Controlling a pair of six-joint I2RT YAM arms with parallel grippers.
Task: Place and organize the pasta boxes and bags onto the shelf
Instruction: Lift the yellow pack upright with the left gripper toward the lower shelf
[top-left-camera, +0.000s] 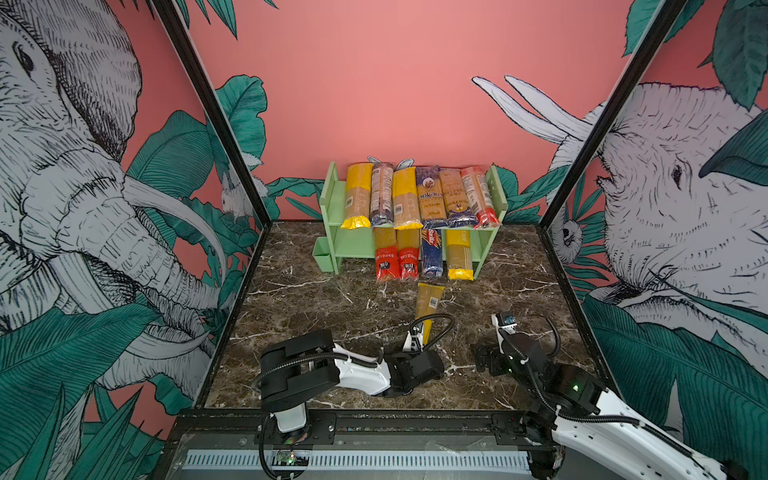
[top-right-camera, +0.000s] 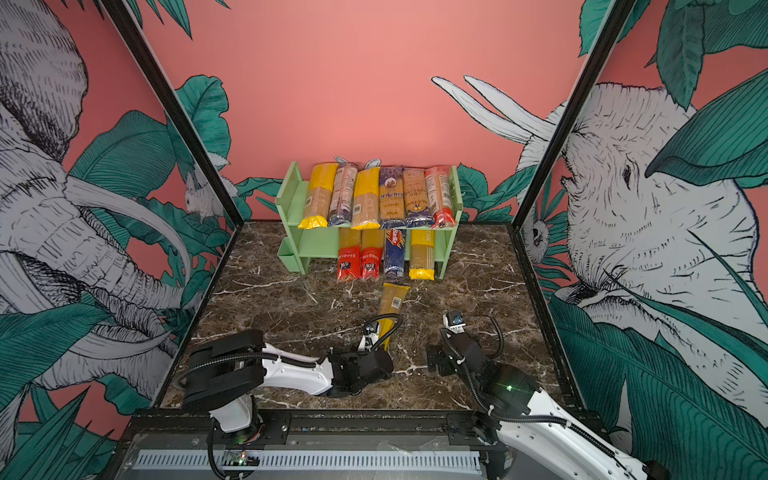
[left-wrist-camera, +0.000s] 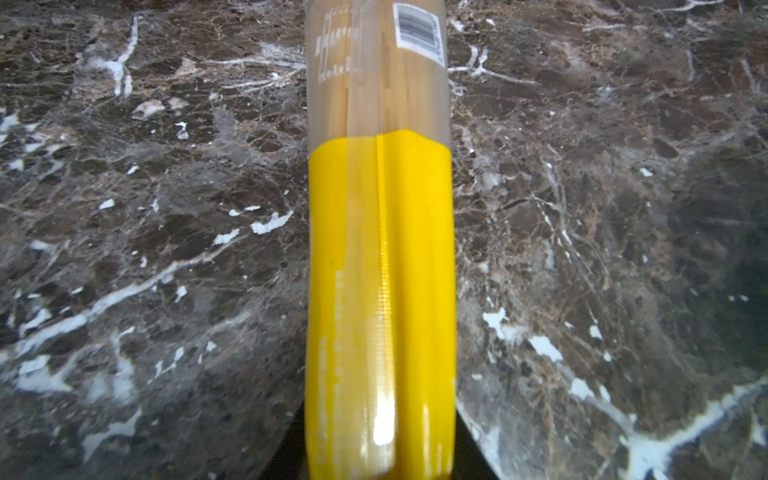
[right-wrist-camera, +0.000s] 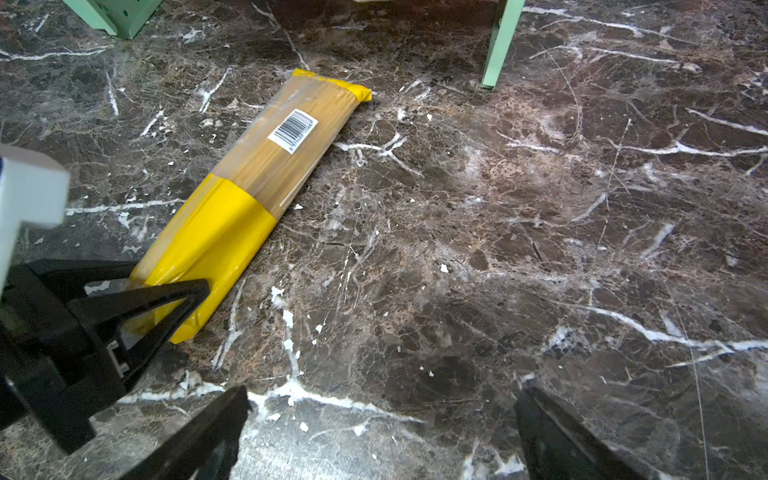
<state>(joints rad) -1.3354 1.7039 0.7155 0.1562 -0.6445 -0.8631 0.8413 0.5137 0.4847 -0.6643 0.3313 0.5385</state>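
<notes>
A spaghetti pack with a yellow end (top-left-camera: 430, 303) (top-right-camera: 394, 301) (right-wrist-camera: 266, 174) lies on the marble table in front of the shelf (top-left-camera: 330, 195) (top-right-camera: 286, 195). My left gripper (top-left-camera: 422, 337) (left-wrist-camera: 380, 465) has its fingers (right-wrist-camera: 166, 299) pressed against both sides of the pack's yellow near end (left-wrist-camera: 380, 249). My right gripper (right-wrist-camera: 382, 415) (top-left-camera: 482, 357) is open over bare marble to the right of the pack. Several pasta packs (top-left-camera: 430, 195) fill the shelf's upper tier. On the lower tier are two red-ended packs (top-left-camera: 386, 257), a blue Barilla pack (top-left-camera: 432, 253) and a yellow-ended one (top-left-camera: 459, 253).
A little green cup (top-left-camera: 324, 255) hangs on the shelf's left side. The lower tier's left part (top-left-camera: 353, 245) holds nothing. A green shelf leg (right-wrist-camera: 496, 50) stands on the marble beyond the loose pack. Patterned walls close in the table (top-left-camera: 311, 307) on three sides.
</notes>
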